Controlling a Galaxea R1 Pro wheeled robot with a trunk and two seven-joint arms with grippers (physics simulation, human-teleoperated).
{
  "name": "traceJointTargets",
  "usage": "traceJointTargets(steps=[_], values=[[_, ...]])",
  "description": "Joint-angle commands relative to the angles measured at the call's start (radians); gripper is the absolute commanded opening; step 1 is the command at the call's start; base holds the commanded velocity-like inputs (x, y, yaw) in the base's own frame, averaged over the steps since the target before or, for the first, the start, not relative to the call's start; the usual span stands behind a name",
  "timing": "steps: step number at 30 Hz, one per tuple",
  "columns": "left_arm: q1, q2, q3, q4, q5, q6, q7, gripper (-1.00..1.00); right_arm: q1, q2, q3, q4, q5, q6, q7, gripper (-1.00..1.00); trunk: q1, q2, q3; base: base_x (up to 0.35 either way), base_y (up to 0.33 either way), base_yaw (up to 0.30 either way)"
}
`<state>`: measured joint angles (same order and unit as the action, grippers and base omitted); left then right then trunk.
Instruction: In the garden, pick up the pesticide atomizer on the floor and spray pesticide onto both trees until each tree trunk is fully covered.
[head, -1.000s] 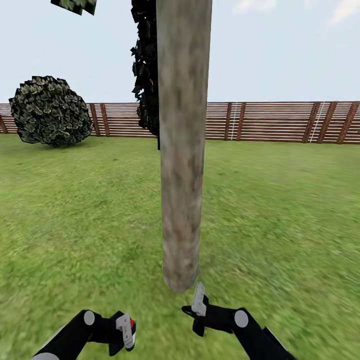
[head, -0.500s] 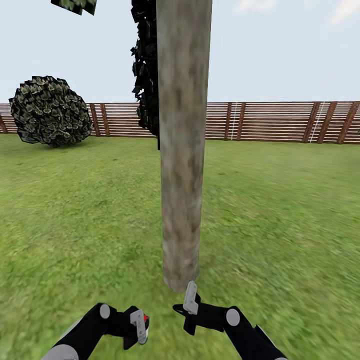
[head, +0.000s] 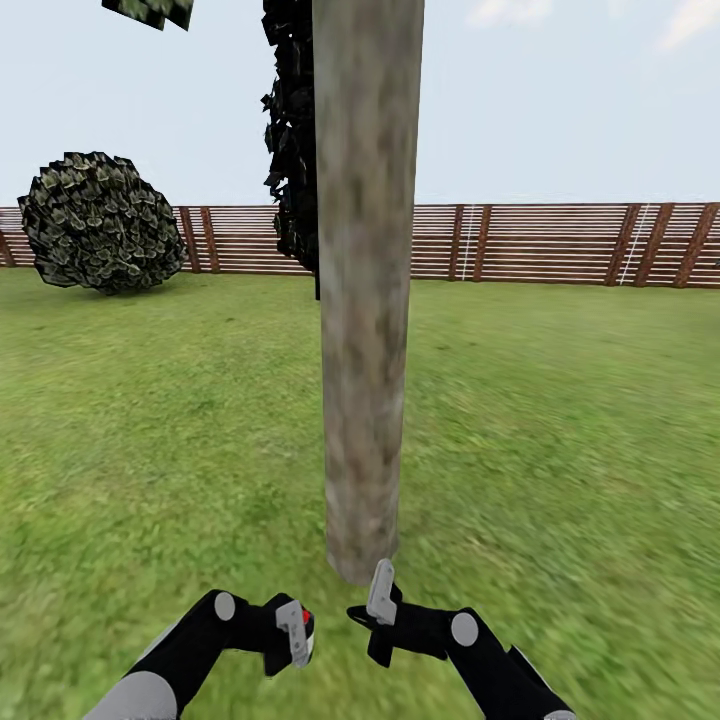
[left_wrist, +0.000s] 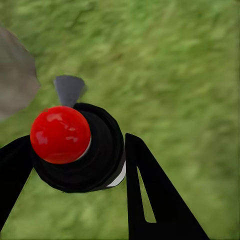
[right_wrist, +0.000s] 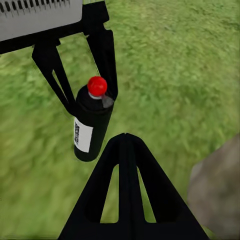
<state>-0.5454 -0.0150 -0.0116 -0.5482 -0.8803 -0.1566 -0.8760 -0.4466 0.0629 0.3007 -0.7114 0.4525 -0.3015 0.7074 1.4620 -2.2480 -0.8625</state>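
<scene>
So: black cylindrical pesticide atomizer with the red ball cap and white label (right_wrist: 92, 117) is clamped between the fingers of the left claw (left_wrist: 75, 165), held low over the green grass floor (head: 150, 430), just beside the base of the mottled grey-beige tree trunk (head: 365, 300). Grey nozzle (left_wrist: 69, 90) looks to aim toward the trunk edge, though the blur makes the exact heading hard to call. Right claw (right_wrist: 125, 150) hangs empty next to the can, fingers pressed together.

For the spray step, I'd say: turn the nozzle square onto the trunk, not the grass, and keep the can close. Start at the base, sweep upward along the column, then go round for the far side. Keep the right arm out of the cone. No white specks visible on the bark yet, so coverage is likely at zero.
</scene>
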Motion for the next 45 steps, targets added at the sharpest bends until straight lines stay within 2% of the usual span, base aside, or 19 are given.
traceJointTargets(steps=[1, 9, 11, 12, 14, 17, 26, 38, 45], values=[[0.0, -0.002, 0.0, -0.004, 0.0, -0.001, 0.0, -1.0, -0.001, 0.0, 0.0, 0.0, -0.001, 0.003, 0.0, -1.0, 0.0, 0.0, 0.0, 0.0, 0.0, 0.0], [0.0, -0.009, -0.002, -0.018, -0.001, -0.005, 0.0, -1.0, -0.006, 0.0, 0.0, 0.0, -0.002, 0.008, 0.0, -1.0, 0.0, 0.0, 0.0, 0.0, 0.0, 0.0], [0.0, -0.015, -0.023, -0.019, -0.002, -0.006, 0.0, -1.0, -0.006, 0.0, 0.0, 0.0, -0.002, 0.008, 0.0, -1.0, 0.0, 0.0, 0.0, 0.0, 0.0, 0.0], [0.0, -0.017, -0.053, -0.019, -0.001, -0.006, 0.001, -1.0, -0.006, 0.0, 0.0, 0.0, -0.002, 0.008, 0.0, -1.0, 0.0, 0.0, 0.0, 0.0, 0.0, 0.0], [0.0, -0.019, -0.087, -0.019, 0.0, -0.006, 0.001, -1.0, -0.006, 0.0, 0.0, 0.0, -0.002, 0.009, 0.0, -1.0, 0.0, 0.0, 0.0, 0.0, 0.0, 0.0], [-0.001, -0.021, -0.107, -0.022, 0.001, -0.006, 0.001, -1.0, -0.006, 0.0, 0.0, 0.0, -0.002, 0.009, 0.0, -1.0, 0.0, 0.0, 0.0, 0.0, 0.0, 0.0], [0.001, -0.022, -0.114, -0.063, 0.008, -0.006, 0.002, -1.0, -0.006, 0.0, 0.0, 0.0, -0.002, 0.009, 0.0, -1.0, 0.0, 0.0, 0.0, 0.0, 0.0, 0.0], [0.004, -0.038, -0.114, -0.068, 0.009, -0.01, 0.0, -1.0, -0.006, 0.0, 0.0, -0.002, -0.002, 0.009, 0.0, -1.0, 0.0, 0.0, 0.0, 0.0, 0.0, 0.0], [0.004, -0.039, -0.114, -0.067, 0.01, -0.047, -0.002, -1.0, -0.006, 0.0, 0.0, -0.002, -0.002, 0.009, 0.0, -1.0, 0.0, 0.0, 0.0, 0.0, 0.0, 0.0]])
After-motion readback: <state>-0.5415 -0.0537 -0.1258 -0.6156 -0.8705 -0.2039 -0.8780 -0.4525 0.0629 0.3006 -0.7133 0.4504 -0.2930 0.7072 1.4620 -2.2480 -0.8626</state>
